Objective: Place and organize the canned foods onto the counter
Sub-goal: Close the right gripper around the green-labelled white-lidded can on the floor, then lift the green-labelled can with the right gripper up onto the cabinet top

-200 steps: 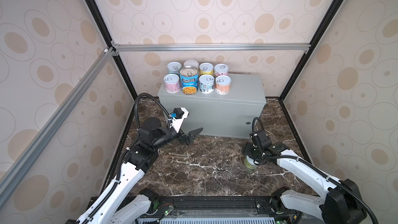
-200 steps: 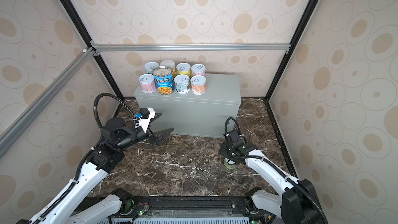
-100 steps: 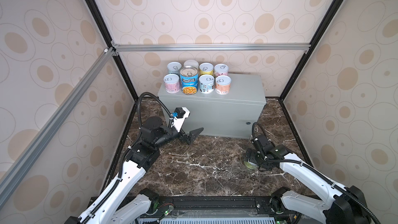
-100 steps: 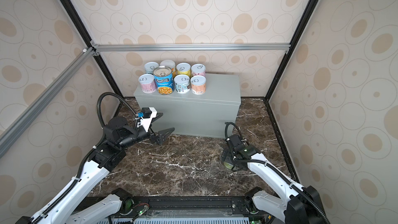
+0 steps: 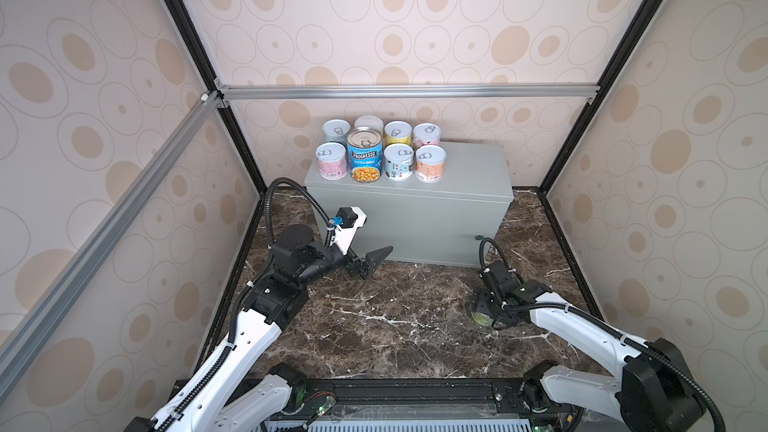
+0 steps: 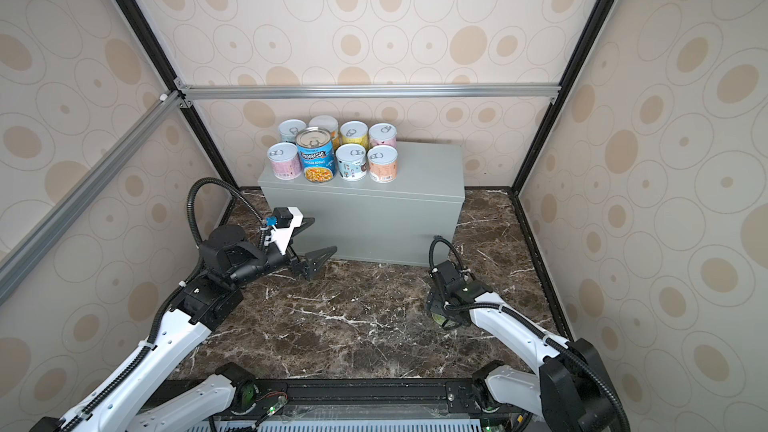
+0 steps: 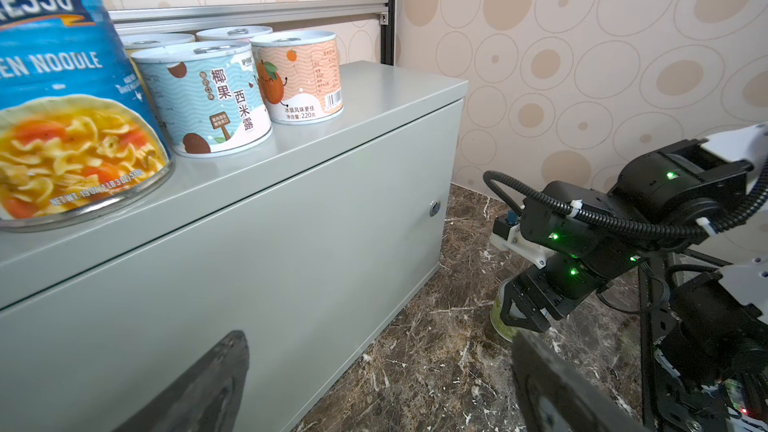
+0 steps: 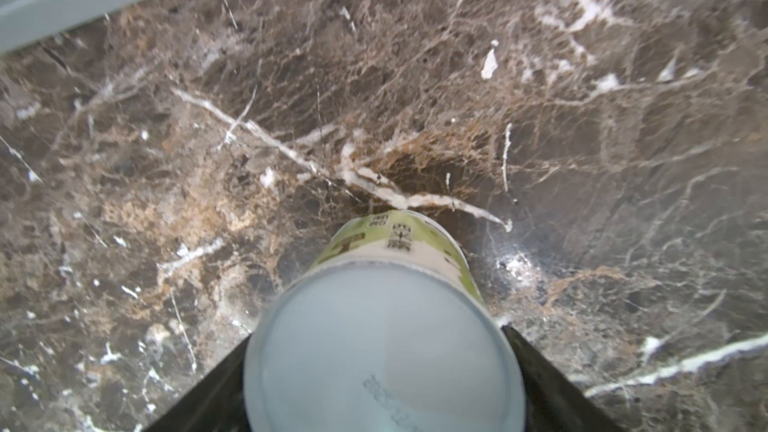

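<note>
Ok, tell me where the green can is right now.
In both top views the green can stands on the marble floor at the right, before the grey box's right end, flanked by the right gripper.

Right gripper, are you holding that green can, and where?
The right gripper brackets the green can at its sides near the lid; whether it grips cannot be told.

Top pair overhead, same whole scene; left wrist faces counter (image 7: 291, 263); right wrist down, close.
</note>
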